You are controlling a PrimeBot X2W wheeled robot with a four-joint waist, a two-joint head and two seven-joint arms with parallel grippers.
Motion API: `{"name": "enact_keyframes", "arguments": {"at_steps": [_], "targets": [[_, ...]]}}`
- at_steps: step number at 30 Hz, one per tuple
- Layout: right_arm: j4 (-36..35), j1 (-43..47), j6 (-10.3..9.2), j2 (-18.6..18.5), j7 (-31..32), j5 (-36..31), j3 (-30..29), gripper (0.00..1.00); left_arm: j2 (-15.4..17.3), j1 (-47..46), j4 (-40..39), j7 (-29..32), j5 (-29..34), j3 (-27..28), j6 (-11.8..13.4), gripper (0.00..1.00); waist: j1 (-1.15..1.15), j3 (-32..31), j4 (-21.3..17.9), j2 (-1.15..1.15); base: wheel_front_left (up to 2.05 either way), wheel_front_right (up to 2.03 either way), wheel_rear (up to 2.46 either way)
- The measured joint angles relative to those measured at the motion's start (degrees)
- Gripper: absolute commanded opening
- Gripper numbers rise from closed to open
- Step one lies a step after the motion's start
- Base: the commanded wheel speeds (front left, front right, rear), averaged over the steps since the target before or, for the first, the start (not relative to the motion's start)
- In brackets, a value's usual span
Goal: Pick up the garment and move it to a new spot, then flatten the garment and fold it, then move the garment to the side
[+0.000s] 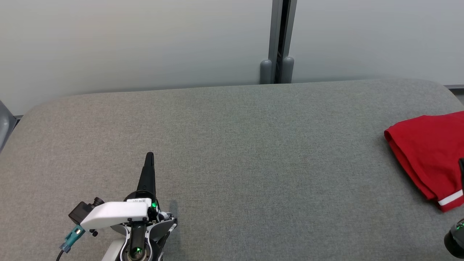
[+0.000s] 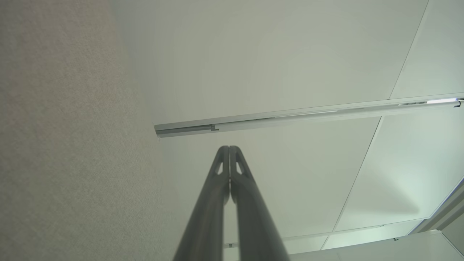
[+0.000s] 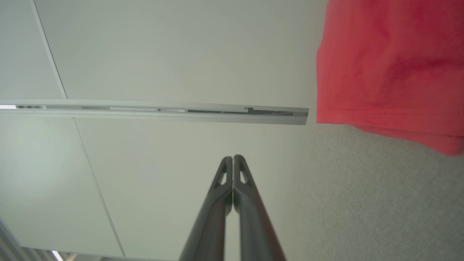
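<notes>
Three steps make up this job, and by our reading all three look finished or very nearly so. The garment, red with a white stripe at one hem, lies folded into a compact stack at the right edge of the surface, well away from the middle, and nothing holds it. Both pairs of jaws are closed tight on nothing. The left jaws hover well above the front-left of the surface, their dark fingers pressed together and pointing toward the far edge. The right jaws, seen from their own wrist, are likewise pressed tip to tip, with the garment off to one side of them and apart. What may be left, we judge, is only a check that the fold is neat, or a small nudge. The garment's right side runs past the frame, so we cannot tell whether it overhangs the right edge. For room, the wide middle and left of the surface lie open. The far edge runs along the pale wall, where a grey post stands just behind it, and the far corners are rounded. The right arm sits near the front-right corner, just beside the striped hem, so any lift there calls for care not to drag the stack.
</notes>
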Motion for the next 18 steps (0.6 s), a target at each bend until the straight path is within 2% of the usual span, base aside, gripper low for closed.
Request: {"name": "enact_keyframes", "arguments": {"at_steps": [18], "targets": [[0.0,0.0,0.0,-0.1,0.0,0.1,0.2,0.0,0.0,0.0,0.0,0.0,0.0,0.0,0.0,0.0,0.0,0.0,0.0,0.0,0.0,0.0,0.0]]}}
